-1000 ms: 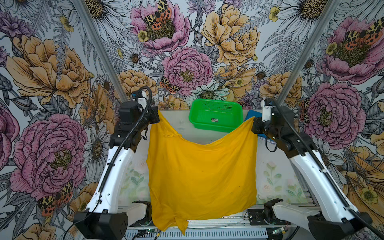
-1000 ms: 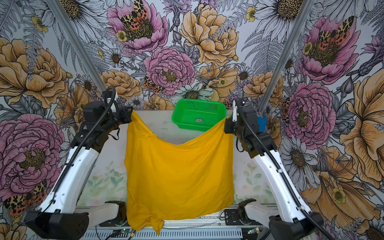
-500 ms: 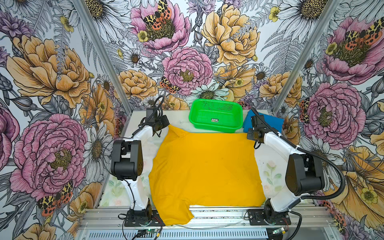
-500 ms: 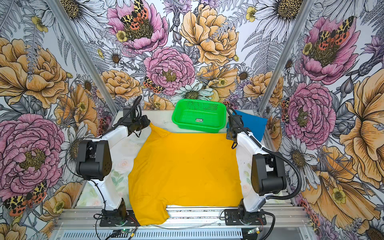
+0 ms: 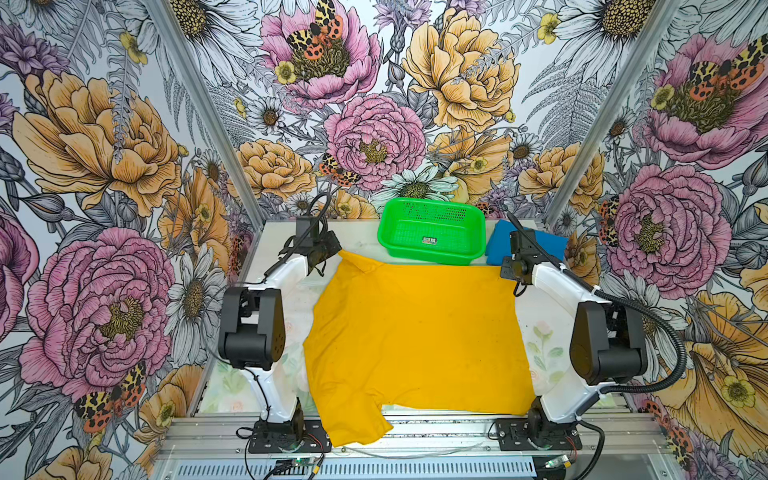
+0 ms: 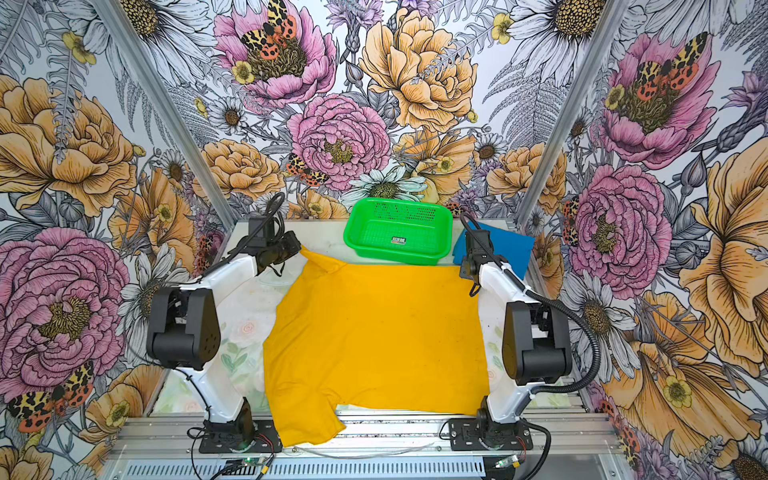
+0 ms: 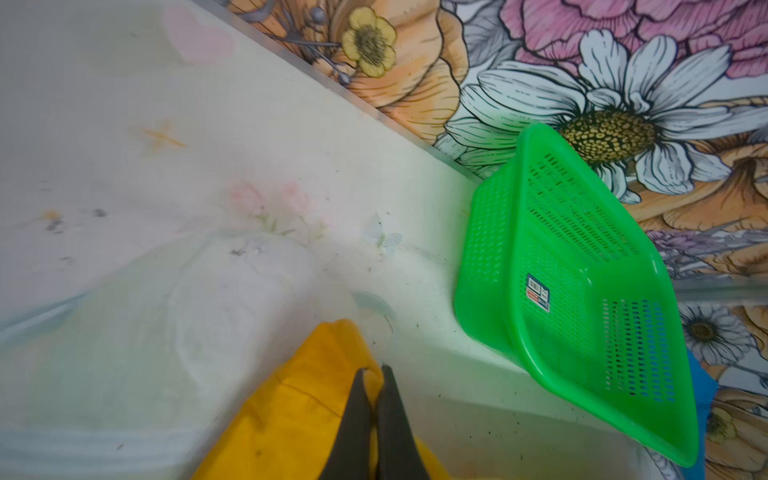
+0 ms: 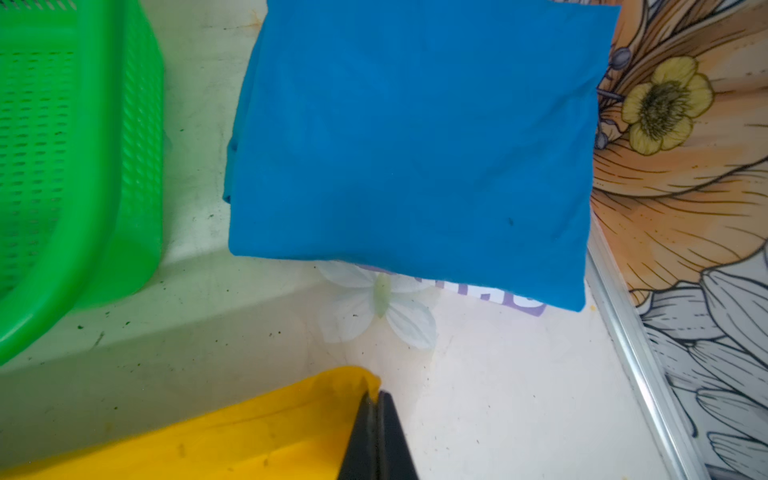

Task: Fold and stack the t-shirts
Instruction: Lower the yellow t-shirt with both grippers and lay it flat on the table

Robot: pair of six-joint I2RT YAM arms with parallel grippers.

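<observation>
**Both far corners pinched, yellow shirt flat**

My left gripper (image 7: 372,372) is clamped on one far corner of the mustard-yellow t-shirt (image 5: 415,340), my right gripper (image 8: 375,397) on the other. In both top views the shirt lies spread flat across the middle of the worktop (image 5: 536,316), one sleeve reaching past its near edge at lower centre. The blue t-shirt (image 8: 415,137) sits folded at upper right, just beside the green basket (image 5: 432,239).

It was a robotics lab booth, not a home: the left arm (image 5: 253,328) and right arm (image 5: 606,345) stood mounted on an aluminium rail (image 5: 449,430), a cable (image 5: 680,355) trailing, the table (image 5: 357,237) boxed in by flower wallpaper (image 5: 374,83) panels between metal posts (image 5: 206,112).
</observation>
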